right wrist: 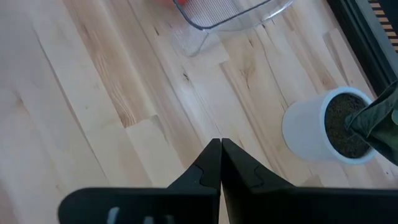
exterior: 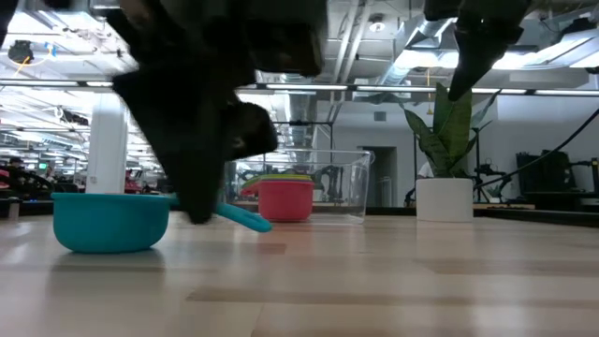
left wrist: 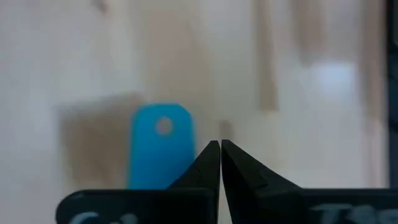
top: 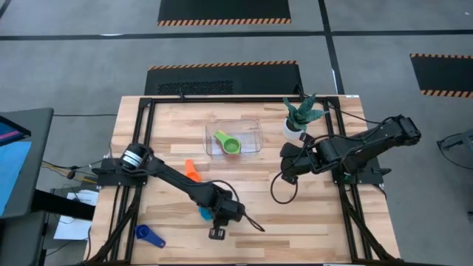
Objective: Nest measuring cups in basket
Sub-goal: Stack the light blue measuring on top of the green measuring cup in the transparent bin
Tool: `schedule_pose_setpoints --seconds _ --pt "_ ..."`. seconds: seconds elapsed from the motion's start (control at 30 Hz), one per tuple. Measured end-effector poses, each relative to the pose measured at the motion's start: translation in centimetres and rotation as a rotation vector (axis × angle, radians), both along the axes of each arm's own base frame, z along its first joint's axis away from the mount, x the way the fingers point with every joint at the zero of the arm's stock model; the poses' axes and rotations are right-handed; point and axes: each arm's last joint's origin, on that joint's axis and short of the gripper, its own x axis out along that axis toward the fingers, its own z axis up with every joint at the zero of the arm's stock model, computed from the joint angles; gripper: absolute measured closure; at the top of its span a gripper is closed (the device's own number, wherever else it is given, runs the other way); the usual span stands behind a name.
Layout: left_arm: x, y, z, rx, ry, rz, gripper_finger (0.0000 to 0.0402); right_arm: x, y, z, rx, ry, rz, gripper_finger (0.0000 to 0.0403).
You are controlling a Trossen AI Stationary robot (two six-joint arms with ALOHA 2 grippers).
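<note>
Left gripper (top: 216,233) closed and empty above the teal plastic measuring cup (exterior: 110,220), low centre of the high view.

It should open and straddle the flat handle (left wrist: 160,144) squarely. Farther up: orange cup (top: 192,171), clear rectangular basket (top: 253,126) holding a green cup (top: 230,143), closed right gripper (top: 284,176), potted plant (top: 298,118).

Overhead, table-level, two close downward wrist views

Counted: five measuring cups, namely green (top: 228,142), red, orange (top: 192,171), teal (top: 204,213) and blue (top: 150,236); one basket (top: 255,127); one potted plant (top: 298,118).
</note>
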Motion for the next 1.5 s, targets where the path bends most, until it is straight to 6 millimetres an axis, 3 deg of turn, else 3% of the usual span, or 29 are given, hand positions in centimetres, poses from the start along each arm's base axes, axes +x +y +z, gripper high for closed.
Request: schedule_pose_setpoints --seconds 0.23,0.5,0.67,0.8,0.9,1.07,1.23,1.4,1.5 --pt "0.8 2.2 0.0 0.162 -0.042 0.104 0.0401 0.0 0.0 0.0 0.000 0.001 0.000 0.0376" --pt "0.0 4.6 0.0 0.304 0.099 0.164 0.0401 0.0 0.0 0.0 0.000 0.000 0.000 0.0376" --pt "0.7 4.8 1.8 0.365 0.067 0.148 0.0401 0.0 0.0 0.0 0.000 -0.001 0.000 0.0376" --pt "1.3 4.8 4.3 0.368 0.048 0.153 0.0401 0.0 0.0 0.0 0.000 -0.001 0.000 0.0376" --pt "1.4 4.3 5.5 0.279 0.073 0.160 0.0401 0.0 0.0 0.0 0.000 -0.001 0.000 0.0376" --pt "0.1 1.7 5.5 0.102 0.195 0.157 0.0400 0.0 0.0 0.0 -0.003 -0.001 -0.001 0.0376" --pt "-1.8 0.2 6.1 0.120 0.297 0.254 0.0384 0.0 0.0 0.0 -0.004 0.000 0.001 0.0376" --pt "-3.4 -2.2 6.6 0.154 0.285 0.154 0.0363 -0.4 -0.1 -0.1 -0.014 0.040 0.001 0.0376" --pt "-5.1 -2.9 6.6 0.210 0.388 0.112 0.0349 -1.0 -0.2 -0.2 -0.027 0.107 -0.005 0.0376"
